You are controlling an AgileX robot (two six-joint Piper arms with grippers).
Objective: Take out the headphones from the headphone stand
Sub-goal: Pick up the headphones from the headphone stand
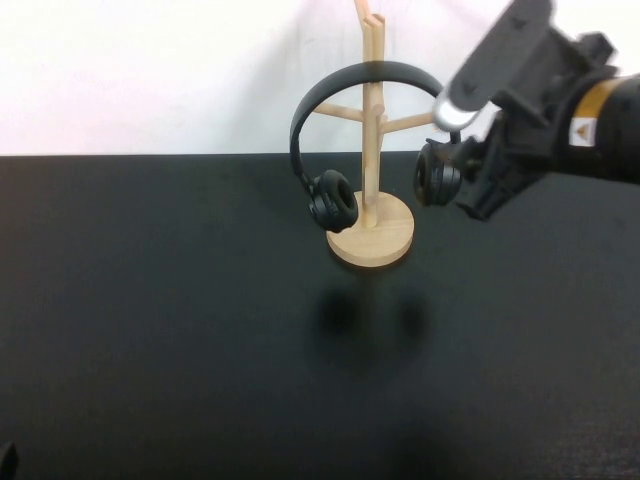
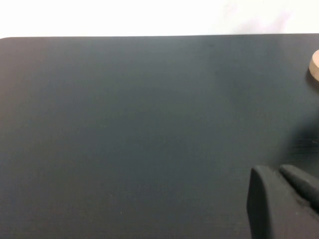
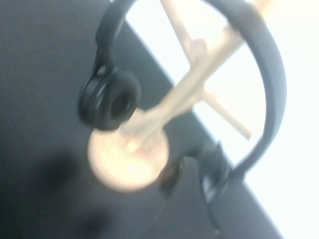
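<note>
The black headphones (image 1: 332, 200) hang on the light wooden headphone stand (image 1: 380, 245) at the table's far middle, with the headband arched across the post. My right gripper (image 1: 455, 185) is beside the right ear cup, not yet holding the headphones. In the right wrist view the headphones (image 3: 109, 99) loop round the stand (image 3: 124, 159), and both cups hang free. My left gripper (image 2: 284, 179) is shut and empty, low over the table's near left part. Only an edge of the stand's base (image 2: 315, 64) shows in its view.
The black table (image 1: 180, 330) runs from the near edge to a white wall behind the stand. Dark shadows of the ear cups lie on the table just in front of the stand's base.
</note>
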